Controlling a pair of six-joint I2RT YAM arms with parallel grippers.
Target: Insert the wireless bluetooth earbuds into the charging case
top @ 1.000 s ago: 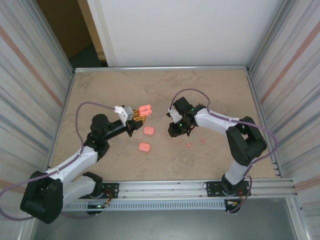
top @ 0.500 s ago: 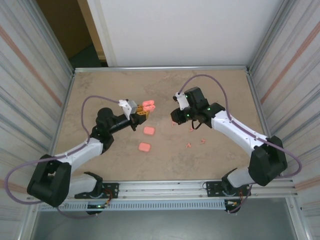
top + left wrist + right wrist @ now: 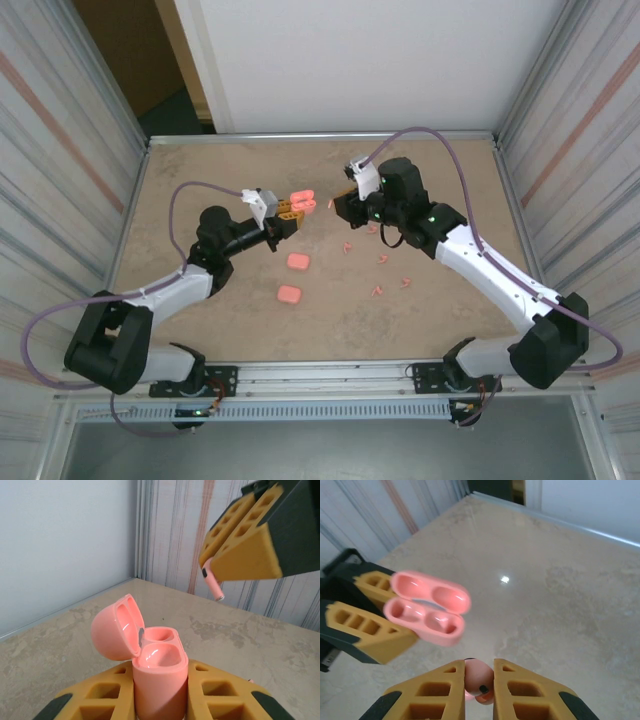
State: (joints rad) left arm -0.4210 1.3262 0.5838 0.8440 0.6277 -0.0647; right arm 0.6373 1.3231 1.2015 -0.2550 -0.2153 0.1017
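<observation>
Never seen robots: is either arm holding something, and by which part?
Left end effector: open charging case, by its base. Right end effector: earbud, by its head.

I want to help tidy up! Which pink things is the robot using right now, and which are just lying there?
In the job:
- open charging case in the left gripper
- earbud in the right gripper

Just lying about, for now:
- loose earbuds on the table
- two shut pink cases on the table
</observation>
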